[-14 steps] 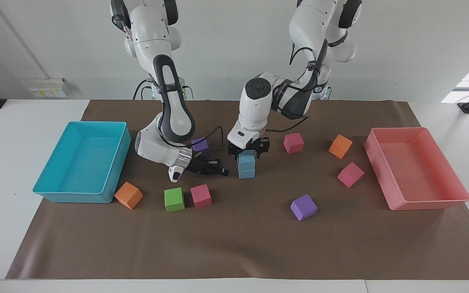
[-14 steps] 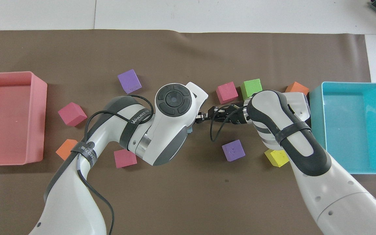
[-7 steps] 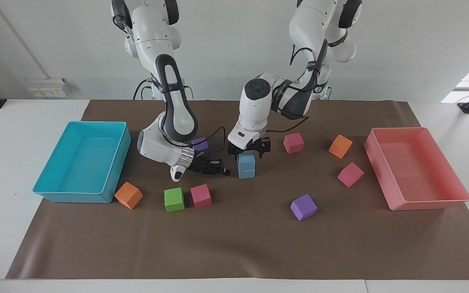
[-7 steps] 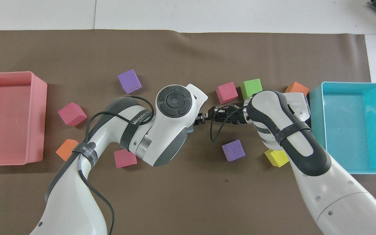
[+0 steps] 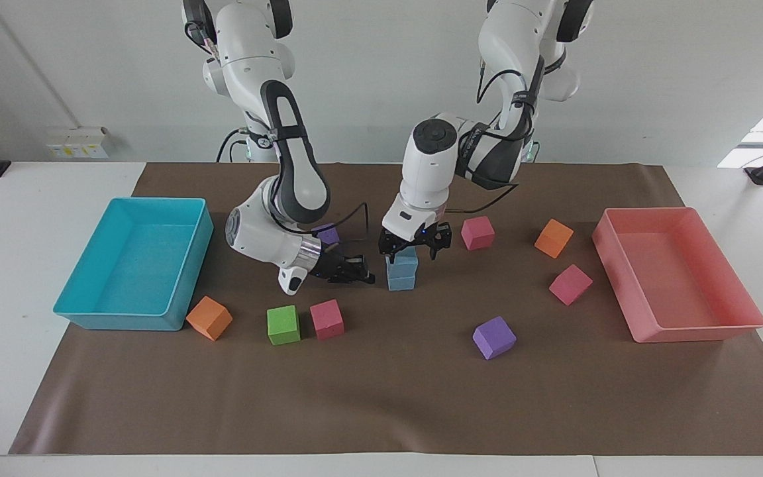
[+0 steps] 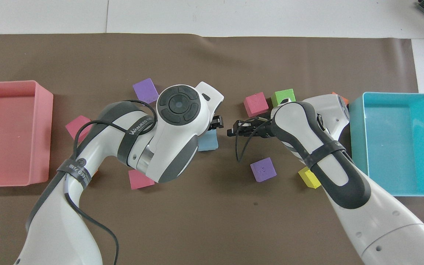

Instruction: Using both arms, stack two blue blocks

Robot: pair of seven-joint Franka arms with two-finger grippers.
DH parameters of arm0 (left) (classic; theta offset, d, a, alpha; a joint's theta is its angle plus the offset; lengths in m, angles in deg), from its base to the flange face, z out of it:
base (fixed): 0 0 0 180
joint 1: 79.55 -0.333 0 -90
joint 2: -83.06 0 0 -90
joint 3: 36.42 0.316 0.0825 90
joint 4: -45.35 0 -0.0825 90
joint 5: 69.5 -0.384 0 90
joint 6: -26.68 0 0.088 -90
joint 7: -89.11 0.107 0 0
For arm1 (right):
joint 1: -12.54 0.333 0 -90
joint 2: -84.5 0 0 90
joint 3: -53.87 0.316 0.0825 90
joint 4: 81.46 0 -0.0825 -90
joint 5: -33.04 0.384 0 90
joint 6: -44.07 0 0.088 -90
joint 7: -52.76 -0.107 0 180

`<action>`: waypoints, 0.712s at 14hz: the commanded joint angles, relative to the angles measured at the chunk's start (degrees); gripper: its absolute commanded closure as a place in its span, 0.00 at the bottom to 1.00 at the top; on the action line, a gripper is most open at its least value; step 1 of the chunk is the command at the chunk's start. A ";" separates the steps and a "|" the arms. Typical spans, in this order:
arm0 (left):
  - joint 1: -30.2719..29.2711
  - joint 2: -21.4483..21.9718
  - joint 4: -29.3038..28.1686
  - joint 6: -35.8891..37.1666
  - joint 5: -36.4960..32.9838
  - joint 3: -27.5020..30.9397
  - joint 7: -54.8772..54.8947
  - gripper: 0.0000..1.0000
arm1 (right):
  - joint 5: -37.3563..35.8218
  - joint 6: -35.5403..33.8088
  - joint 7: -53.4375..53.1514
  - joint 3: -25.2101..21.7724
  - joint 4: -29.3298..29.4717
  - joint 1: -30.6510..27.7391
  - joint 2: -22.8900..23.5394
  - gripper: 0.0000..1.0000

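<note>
The two blue blocks (image 5: 401, 272) stand stacked one on the other on the brown mat (image 5: 381, 397), between the two grippers. The left gripper (image 5: 414, 242) hangs just above the top block with its fingers spread wide — seemingly clear of the foam, though the gap is hard to judge. The right gripper (image 5: 355, 273) lies low beside the stack, apart from it — its fingers are shut.
</note>
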 commanded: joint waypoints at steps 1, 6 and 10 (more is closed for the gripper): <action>-1.42 5.32 -1.06 2.03 -0.78 -0.03 0.68 0.00 | -10.25 -5.86 -3.35 0.18 -0.98 -4.76 -8.23 0.84; -6.51 14.12 -1.06 12.13 -0.07 -0.03 9.28 0.00 | -29.49 -6.05 -8.71 0.01 2.53 -4.94 -13.62 0.00; -11.79 16.15 -1.06 14.68 -0.16 0.15 19.46 0.00 | -46.17 -6.67 -22.40 0.09 4.99 -4.41 -16.43 0.00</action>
